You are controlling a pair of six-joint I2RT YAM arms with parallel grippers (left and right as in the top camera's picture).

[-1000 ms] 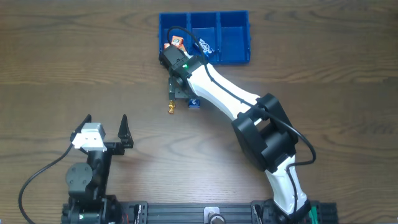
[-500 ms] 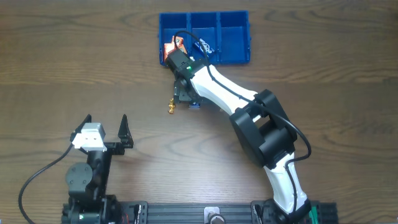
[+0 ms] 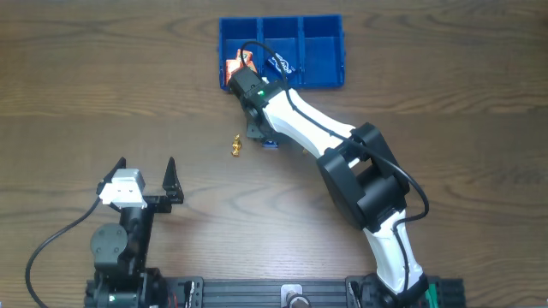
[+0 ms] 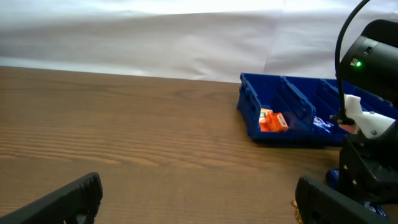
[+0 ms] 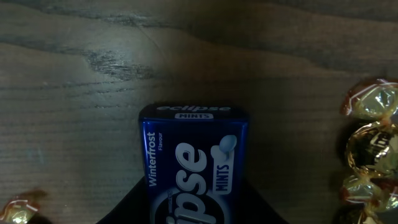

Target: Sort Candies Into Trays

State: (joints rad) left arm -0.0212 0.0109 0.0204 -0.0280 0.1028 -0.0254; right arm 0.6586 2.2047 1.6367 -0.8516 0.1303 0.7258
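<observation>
A blue mint box (image 5: 194, 165) lies flat on the wooden table, just in front of the blue three-compartment tray (image 3: 342, 51). My right gripper (image 3: 259, 130) is low over it, and its fingers press both long sides of the box. In the top view the box (image 3: 270, 142) peeks out beside the gripper. A gold-wrapped candy (image 3: 237, 147) lies to its left. More gold candies (image 5: 368, 149) sit close beside the box. Orange candies (image 3: 235, 65) fill the tray's left compartment. My left gripper (image 3: 145, 175) rests open near its base with nothing between its fingers.
The tray's middle compartment holds a blue wrapper (image 3: 283, 64). From the left wrist, the tray (image 4: 249, 115) and its orange candies (image 4: 272, 121) show ahead, with the right arm (image 4: 367, 124) beside them. Bare wood lies left of the tray and around the left arm.
My right gripper has shifted slightly right and towards the tray. The left arm has stayed still.
</observation>
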